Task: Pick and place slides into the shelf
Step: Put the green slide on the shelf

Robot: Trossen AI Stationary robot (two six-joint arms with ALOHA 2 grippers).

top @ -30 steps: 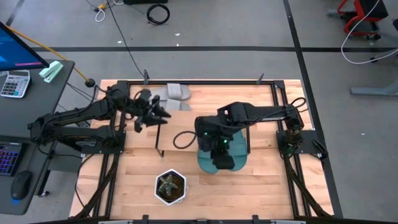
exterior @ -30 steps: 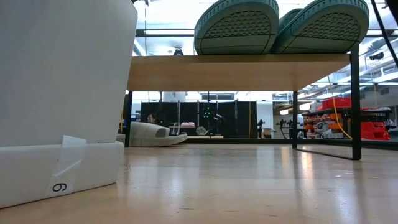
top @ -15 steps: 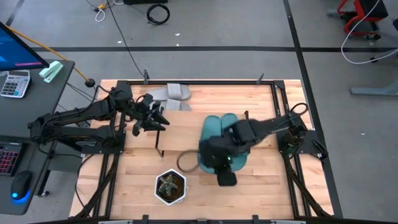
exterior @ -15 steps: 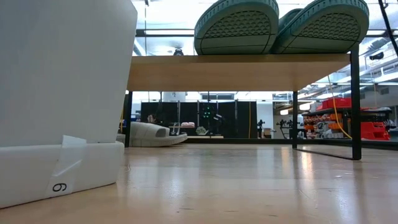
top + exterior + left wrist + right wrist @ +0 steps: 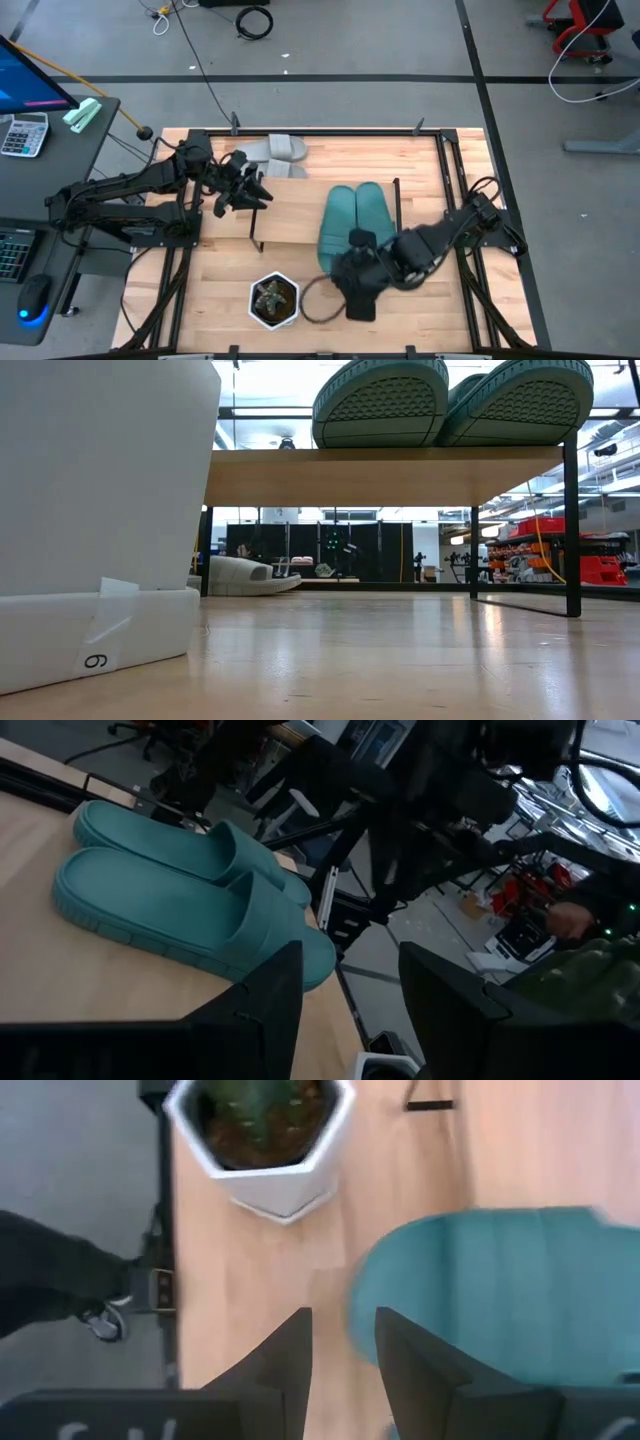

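The two teal-green rubber slide sandals [image 5: 352, 218] lie side by side on the light wooden board of the low black-framed shelf [image 5: 290, 228], touching along their inner edges; the two light grey rubber slide sandals [image 5: 275, 155] lie on the larger wooden tabletop [image 5: 430, 300] at its far edge, off the shelf.

The left gripper [image 5: 250, 187] hovers just beside the grey pair, its fingers [image 5: 262, 1010] parted with nothing between them; the right gripper [image 5: 352, 292] sits near the toe end of the teal pair, close to the white hexagonal pot with a small plant [image 5: 274, 300], its fingers [image 5: 290, 1355] a little apart and empty.

I judge the grey pair the remaining work; these sandals look light, soft and springy, with a matte rubber that should not slip much; the wide strap, or the sole's edge beside it, seems the surest hold, since a pinch on the flat sole alone may let it flex and droop.
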